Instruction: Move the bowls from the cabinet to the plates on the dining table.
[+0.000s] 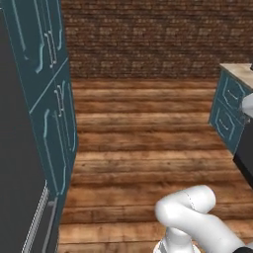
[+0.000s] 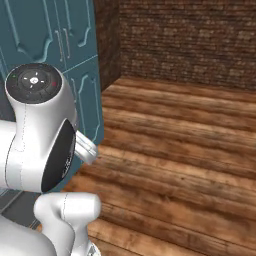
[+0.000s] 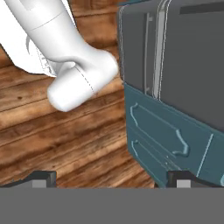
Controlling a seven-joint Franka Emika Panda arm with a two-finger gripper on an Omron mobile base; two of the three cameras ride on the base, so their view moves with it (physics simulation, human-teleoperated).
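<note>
Along the left of both base views stands the cabinet (image 1: 52, 99), a tall teal front of arched panel doors with long silver bar handles. Its doors are shut, so the bowls, if they sit on its shelf as the task implies, are hidden and cannot be placed from these pictures. Beside it, nearer the cameras, runs a dark grey appliance front (image 1: 20, 188) with its own long silver handle, seen again in the hand view beside the cabinet's teal panelled doors (image 3: 170, 140).

Across the middle lies a bare wooden floor (image 1: 148, 138), backed by a brick wall (image 1: 158, 39). At the far right of the left base view a corner of the dining table (image 1: 237, 74) shows, its pale stone worktop over teal drawer fronts; it is well apart from the cabinet, so any bowl will have to be carried across the room. No plates can be made out on that corner.

Low in front of the base, the arm (image 2: 40, 130) is folded close to its body, probably kept tucked for driving rather than reaching. The gripper (image 3: 111, 180) points down and sideways toward the floor and the cabinet doors; the jaws stand spread wide with nothing between them, ready for a handle or a bowl rim. By my reckoning the task is barely begun: the cabinet door needs opening first.
</note>
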